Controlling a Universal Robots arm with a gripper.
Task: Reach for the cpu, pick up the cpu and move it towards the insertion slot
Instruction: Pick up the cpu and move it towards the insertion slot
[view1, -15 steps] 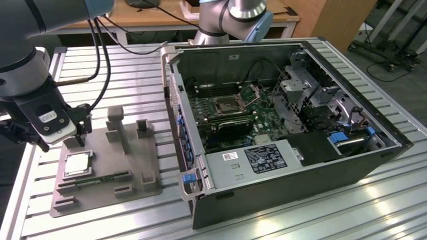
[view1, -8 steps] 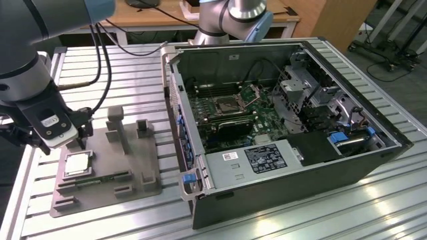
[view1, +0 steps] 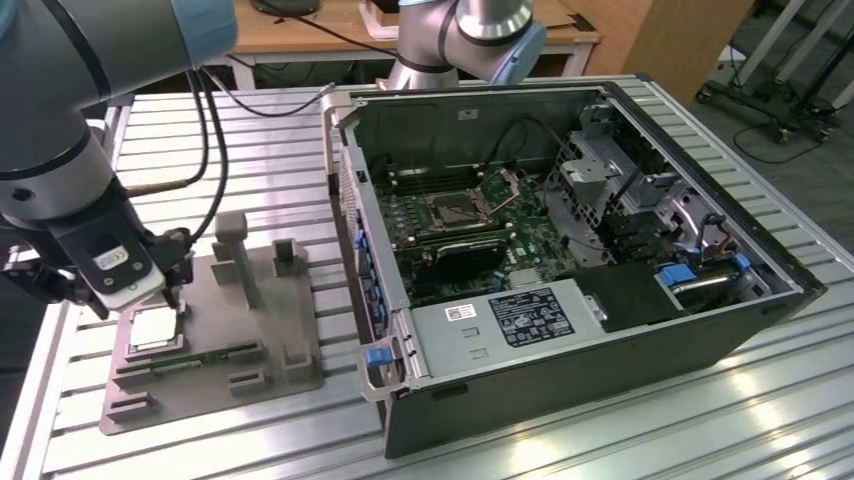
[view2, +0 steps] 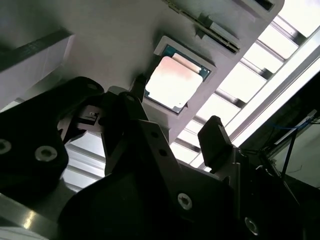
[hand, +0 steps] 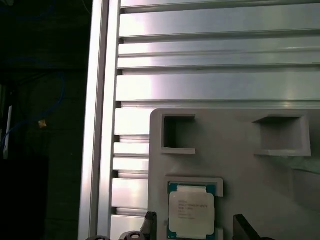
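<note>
Ribbed aluminium table (view1: 694, 430) slats carry the whole scene, with a wooden desk (view1: 320, 35) behind. On the exterior view's left sits a grey plastic tray (view1: 260, 335) with 2 upright posts (view1: 231, 245). In 1 of its shallow square recesses lies the small flat square cpu (view1: 154, 328), silvery metal top up, tan-green rim showing round it. Being square, it has no long axis; in the first wrist view the cpu (hand: 191, 209) lies with its edges parallel to the recess walls and the tray's sides. The arm's dark gripper (view1: 167, 298) hangs directly over the chip with its jaws wide. In both wrist views the gripper (view2: 176, 105) (hand: 195, 220) straddles the chip, and its 2 black fingers (view2: 215, 135) (hand: 150, 220) stand 1 on either side, a gap showing between each and the rim. Whether the tips touch the tray I cannot tell. A long thin green memory stick (view1: 200, 358) lies in the tray just beside the cpu, on the side nearer the exterior camera. To the exterior view's right lies an open black computer case (view1: 587, 360). On its green motherboard (view1: 534, 245) is the insertion slot (view1: 457, 210), a square dark socket with a shiny metal frame, well apart from the cpu. The case's grey side wall (view1: 354, 230) rises between tray and slot, and black cables (view1: 214, 120) hang behind the tray.
</note>
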